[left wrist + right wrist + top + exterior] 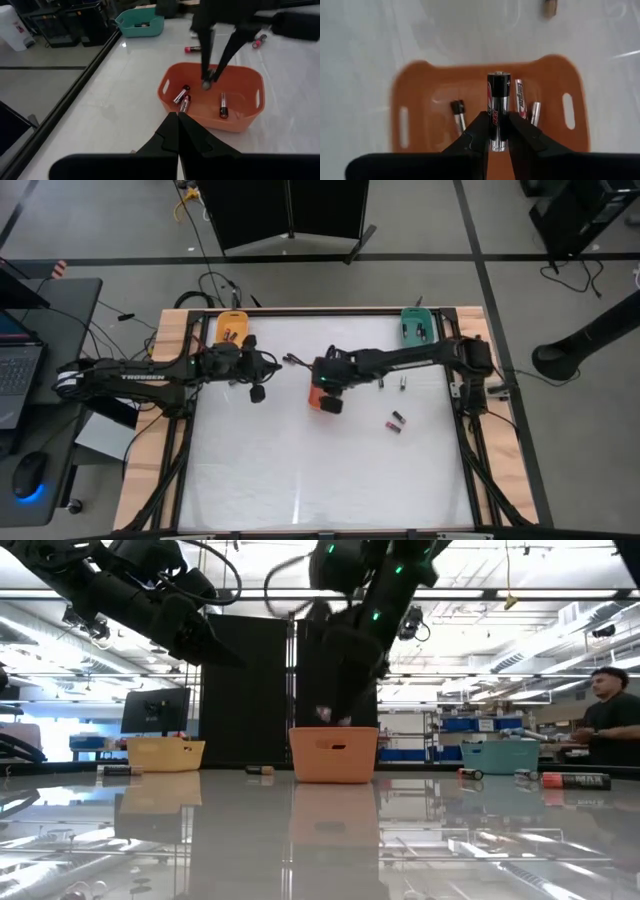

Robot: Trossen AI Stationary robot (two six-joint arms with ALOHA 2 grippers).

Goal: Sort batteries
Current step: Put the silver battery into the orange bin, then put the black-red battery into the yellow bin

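Right gripper (497, 135) poised directly above the red-orange tray (420, 90), jaws pinching one battery (498, 107) roughly level by one half, held over the tray's middle so a release should drop it among the cells (183, 97) already lying inside (three or so, as far as can be told). Left gripper (177, 132) parked just beside that tray, jaws pressed together on nothing, apparently kept clear of the drop. More loose batteries (396, 422) waiting on the white counter (300, 470); teal tray (416, 326) and orange tray (232, 328) at the far corners.
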